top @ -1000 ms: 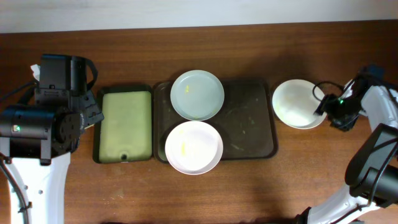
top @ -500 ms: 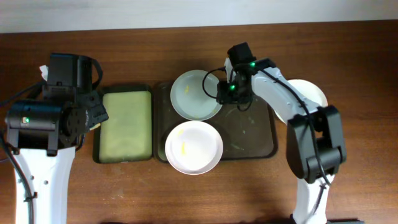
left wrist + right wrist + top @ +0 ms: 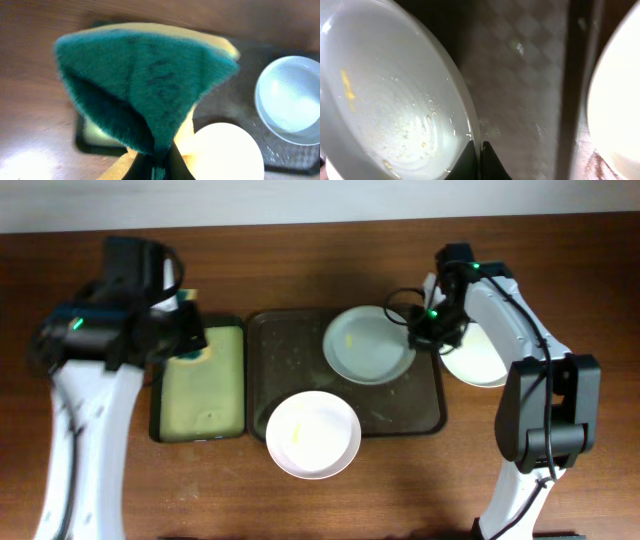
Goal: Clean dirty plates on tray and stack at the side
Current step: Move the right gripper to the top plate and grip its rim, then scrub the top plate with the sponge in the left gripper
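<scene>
Three plates and two trays, with both arms over them.

Overhead: the left arm reaches up from the lower left, with the left gripper [image 3: 188, 335] over the small green tray [image 3: 205, 395]. The right arm is extended from the right, with the right gripper [image 3: 418, 335] at the rim of the grey-green plate [image 3: 365, 345] on the brown tray [image 3: 285, 350]. A white plate [image 3: 312, 433] overlaps that tray's lower edge, and a third plate [image 3: 485, 360] lies on the table [image 3: 300, 260] to its right.
Left wrist: a sponge [image 3: 150, 95] is pinched between the jaws.
Right wrist: the jaws are pressed together on the grey-green plate's rim.
</scene>
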Robot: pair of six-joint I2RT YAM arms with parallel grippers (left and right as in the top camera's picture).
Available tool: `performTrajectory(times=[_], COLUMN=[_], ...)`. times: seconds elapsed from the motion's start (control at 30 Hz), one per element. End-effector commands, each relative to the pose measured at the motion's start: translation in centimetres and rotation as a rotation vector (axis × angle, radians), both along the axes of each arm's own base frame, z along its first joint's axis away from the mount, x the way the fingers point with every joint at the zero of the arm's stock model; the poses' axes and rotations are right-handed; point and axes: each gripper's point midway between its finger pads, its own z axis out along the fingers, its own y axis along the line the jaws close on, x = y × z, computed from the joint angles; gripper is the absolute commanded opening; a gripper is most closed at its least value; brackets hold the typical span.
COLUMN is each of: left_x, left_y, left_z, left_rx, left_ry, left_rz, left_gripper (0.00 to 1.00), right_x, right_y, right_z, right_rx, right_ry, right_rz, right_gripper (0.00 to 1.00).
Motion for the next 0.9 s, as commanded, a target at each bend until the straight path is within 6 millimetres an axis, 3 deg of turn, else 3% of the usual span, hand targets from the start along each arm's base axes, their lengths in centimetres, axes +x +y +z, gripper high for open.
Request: performTrajectory(times=[0.0, 0.03, 0.07, 0.13, 0.17, 0.23, 0.33, 0.4, 0.47, 0.53, 0.63, 0.7, 0.87], left_x=[2.9, 3.4, 3.8, 4.5, 4.6, 5.0, 6.0, 5.8, 5.8, 6.2, 6.2, 6.7, 7.9], left_y=[-8.6, -10.8, -14.7, -20.1, -22.1, -24.5, -25.8, -26.7, -27.4, -27.8, -27.9, -28.2, -27.4], left_z=[-4.9, -6.0, -7.9, -10.6, -11.8, -13.4, -14.3, -15.4, -17.3, -18.0, -20.2, -20.3, -20.3], left_rx=[-0.11, -0.116, -0.114, -0.116, -0.115, -0.12, -0.139, -0.164, -0.157, -0.159, -0.147, -0.15, -0.096], left_ry=[0.098, 0.108, 0.119, 0.108, 0.103, 0.093, 0.063, 0.087, 0.112, 0.105, 0.143, 0.122, 0.084], left_rz=[-0.271, -0.32, -0.407, -0.509, -0.549, -0.59, -0.604, -0.623, -0.633, -0.636, -0.634, -0.635, -0.606], left_gripper=[0.0, 0.0, 0.0, 0.0, 0.0, 0.0, 0.0, 0.0, 0.0, 0.0, 0.0, 0.0, 0.0], right_x=[-1.8, -2.4, -2.9, -2.9, -2.2, -1.0, -1.3, -1.5, -1.8, -1.8, -2.0, -2.0, -1.9], right_y=[-1.1, -1.0, -0.7, 0.8, 1.1, 0.4, -0.7, -1.3, -0.9, -1.0, -0.9, 0.1, 0.1], right_z=[-0.8, -1.7, -3.5, -4.7, -4.5, -3.3, -1.9, -1.9, -2.4, -3.2, -4.7, -4.2, -4.3], right_rx=[-0.077, -0.078, -0.077, 0.008, 0.027, 0.032, 0.102, 0.101, 0.093, 0.082, 0.087, 0.153, 0.151], right_ry=[0.033, 0.048, 0.052, 0.025, -0.002, -0.03, -0.012, -0.012, -0.005, -0.018, -0.036, -0.041, -0.006], right_rz=[0.065, 0.066, 0.04, 0.032, 0.032, 0.014, 0.036, 0.047, 0.059, 0.063, 0.063, 0.061, -0.032], right_gripper=[0.04, 0.04, 0.04, 0.43, 0.47, 0.47, 0.45, 0.28, 0.27, 0.26, 0.04, 0.04, 0.04])
